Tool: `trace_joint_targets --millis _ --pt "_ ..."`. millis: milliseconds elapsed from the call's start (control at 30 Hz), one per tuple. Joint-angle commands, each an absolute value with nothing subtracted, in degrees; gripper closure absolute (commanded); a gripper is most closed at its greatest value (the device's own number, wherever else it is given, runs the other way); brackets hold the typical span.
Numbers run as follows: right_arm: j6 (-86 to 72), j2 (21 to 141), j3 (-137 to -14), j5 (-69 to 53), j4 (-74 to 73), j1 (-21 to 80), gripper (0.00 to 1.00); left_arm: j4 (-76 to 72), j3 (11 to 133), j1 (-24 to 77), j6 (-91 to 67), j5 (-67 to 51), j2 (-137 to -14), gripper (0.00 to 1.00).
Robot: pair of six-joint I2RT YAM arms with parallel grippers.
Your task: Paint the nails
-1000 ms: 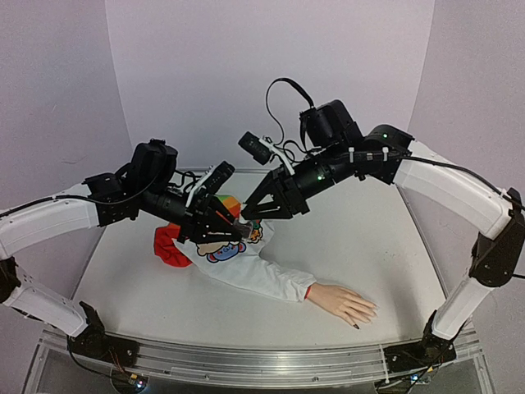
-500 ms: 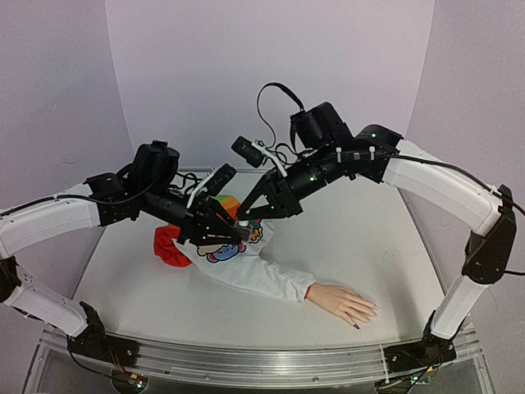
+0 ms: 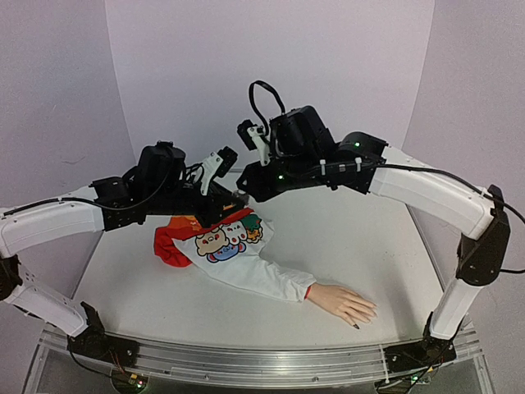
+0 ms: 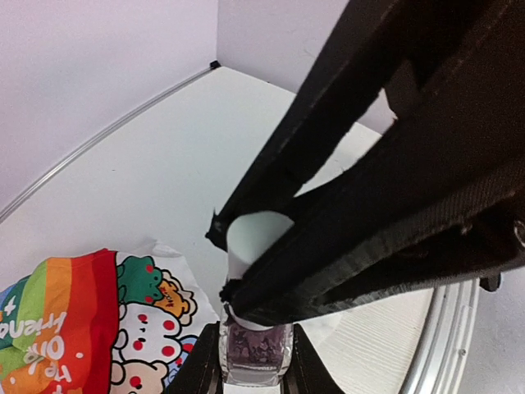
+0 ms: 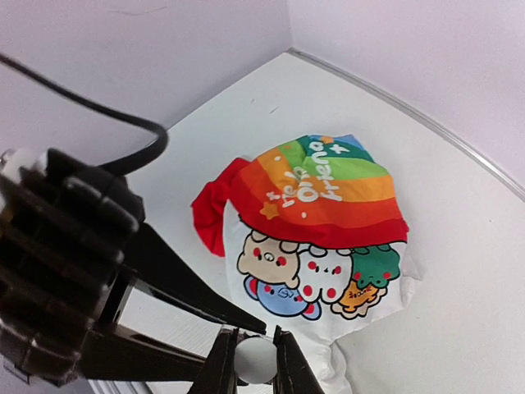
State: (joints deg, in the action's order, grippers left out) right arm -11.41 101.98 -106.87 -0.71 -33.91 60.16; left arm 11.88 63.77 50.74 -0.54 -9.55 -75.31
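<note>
A pale mannequin hand (image 3: 340,300) lies palm down at the front right of the table, in a white sleeve. Its nails are tiny; one nail (image 3: 357,327) is dark. My left gripper (image 3: 232,199) is shut on a small clear bottle (image 4: 256,351) of purplish polish and holds it in the air. My right gripper (image 3: 246,187) meets it from the right and is shut on the bottle's pale cap (image 5: 257,363). The cap also shows in the left wrist view (image 4: 250,238), between the right gripper's black fingers. Both grippers are far from the hand.
A child's shirt (image 3: 217,242) with a rainbow stripe and cartoon animals lies under the grippers on the white table (image 3: 369,238). Its sleeve (image 3: 262,277) runs to the hand. Lilac walls close the back and sides. A metal rail (image 3: 246,361) runs along the front edge.
Both grippers have risen together with the bottle and moved back from the shirt. The right arm has swung left and levelled out. The hand has not moved.
</note>
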Motion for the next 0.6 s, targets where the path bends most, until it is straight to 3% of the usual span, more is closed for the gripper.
trace_joint_targets --millis 0,67,133,200,300,333,367,567 --pt "-16.31 101.36 -108.55 11.06 -38.36 61.19 1.00 6.48 62.68 47.63 -5.84 7.86 -73.45 1.00" --pt "-16.23 101.27 -109.04 10.81 -38.04 61.19 1.00 5.49 61.57 47.64 -5.60 7.63 -72.21 0.92" --pt "-16.45 100.96 -109.09 11.01 -37.38 61.10 1.00 5.30 61.11 47.64 -5.42 7.09 -71.43 0.70" --pt "-17.02 100.60 -108.85 12.05 -36.63 60.87 1.00 4.64 60.17 47.64 -4.90 5.53 -70.27 0.56" --pt "-18.16 99.74 -108.00 13.93 -35.83 59.92 1.00 3.23 57.98 47.63 -3.91 2.55 -68.20 0.41" --pt "-18.56 99.17 -107.46 14.60 -35.54 59.45 1.00 2.75 57.16 47.60 -3.42 1.38 -67.39 0.21" --pt "-18.75 98.60 -106.44 15.59 -35.22 58.97 1.00 2.38 56.55 47.63 -2.89 -0.58 -66.74 0.13" --pt "-21.76 92.79 -98.04 21.22 -32.34 55.68 1.00 -1.50 52.91 47.67 -2.15 -7.60 -63.92 0.02"
